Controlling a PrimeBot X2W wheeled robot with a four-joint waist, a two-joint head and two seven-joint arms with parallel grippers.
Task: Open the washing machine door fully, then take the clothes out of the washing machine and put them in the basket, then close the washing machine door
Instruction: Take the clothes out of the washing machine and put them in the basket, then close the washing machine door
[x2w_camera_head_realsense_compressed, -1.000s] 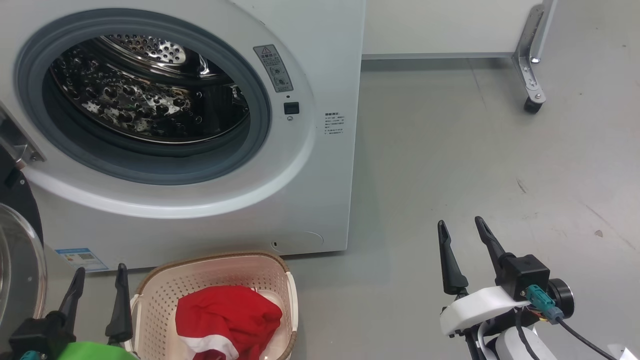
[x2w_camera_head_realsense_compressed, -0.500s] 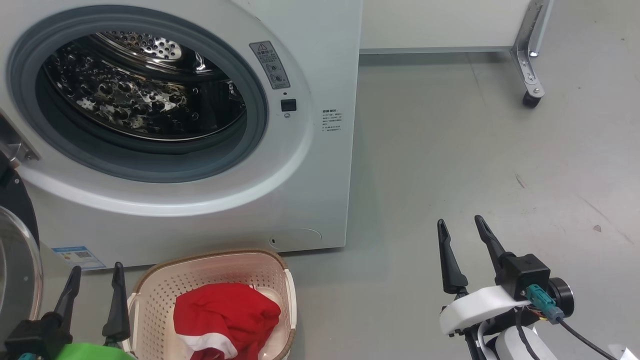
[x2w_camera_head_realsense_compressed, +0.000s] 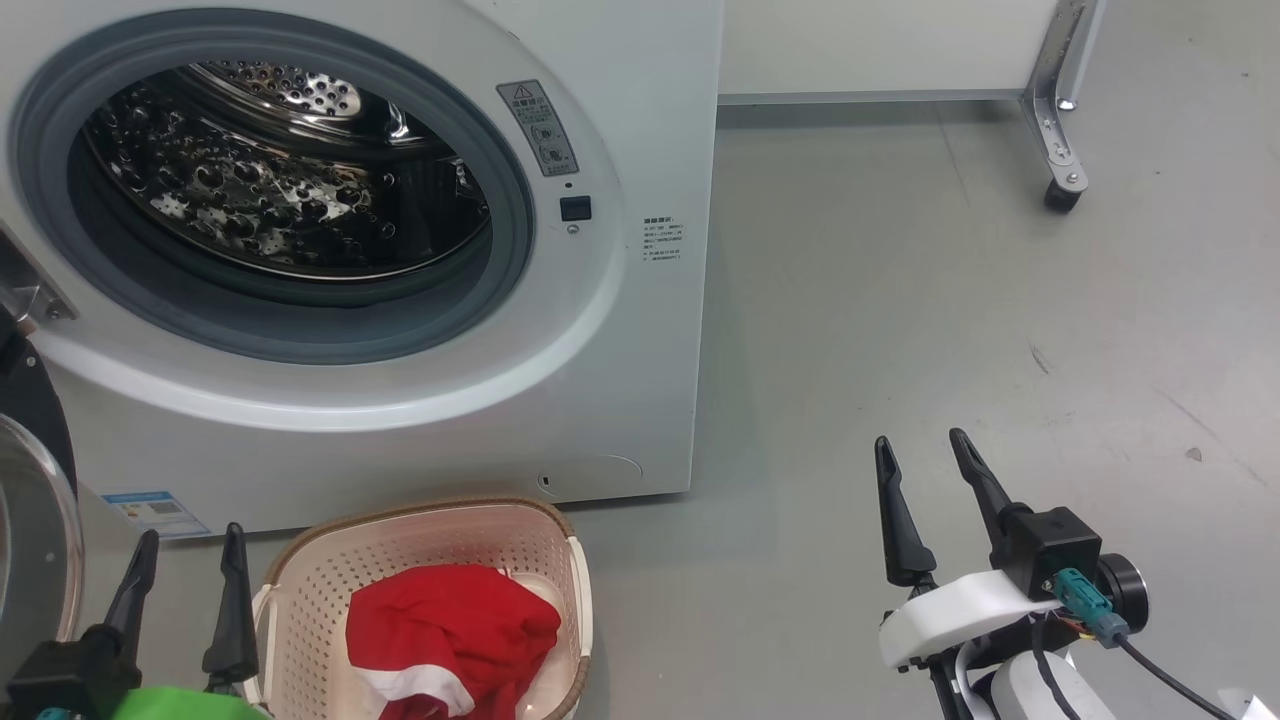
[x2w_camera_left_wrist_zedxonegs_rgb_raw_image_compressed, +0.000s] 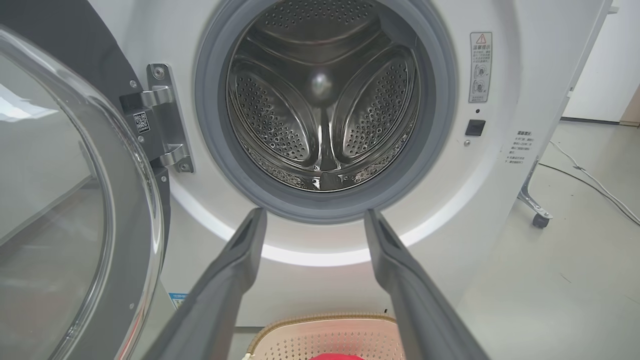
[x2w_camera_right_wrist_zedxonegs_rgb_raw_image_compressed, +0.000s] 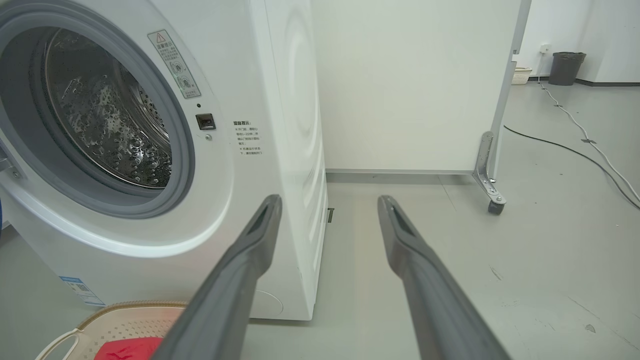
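Note:
The white washing machine (x2w_camera_head_realsense_compressed: 640, 330) stands with its steel drum (x2w_camera_head_realsense_compressed: 270, 190) bare of laundry. Its door (x2w_camera_head_realsense_compressed: 30, 500) hangs swung open at the far left; in the left wrist view the door (x2w_camera_left_wrist_zedxonegs_rgb_raw_image_compressed: 75, 210) shows its clear glass bowl. The red clothes (x2w_camera_head_realsense_compressed: 450, 640) with white trim lie in the cream basket (x2w_camera_head_realsense_compressed: 420, 530) on the floor before the machine. My left gripper (x2w_camera_head_realsense_compressed: 190, 535) is open and holds nothing, just left of the basket. My right gripper (x2w_camera_head_realsense_compressed: 920, 445) is open and holds nothing, over the floor to the machine's right.
Grey floor (x2w_camera_head_realsense_compressed: 950, 300) stretches right of the machine. A white panel on a metal foot with a caster (x2w_camera_head_realsense_compressed: 1060, 195) stands at the back right. A cable (x2w_camera_right_wrist_zedxonegs_rgb_raw_image_compressed: 575, 145) runs across the floor, with a dark bin (x2w_camera_right_wrist_zedxonegs_rgb_raw_image_compressed: 565, 67) far off.
The head view has shifted slightly, so the machine and basket sit a little higher and further left. Both grippers stay open and keep their places.

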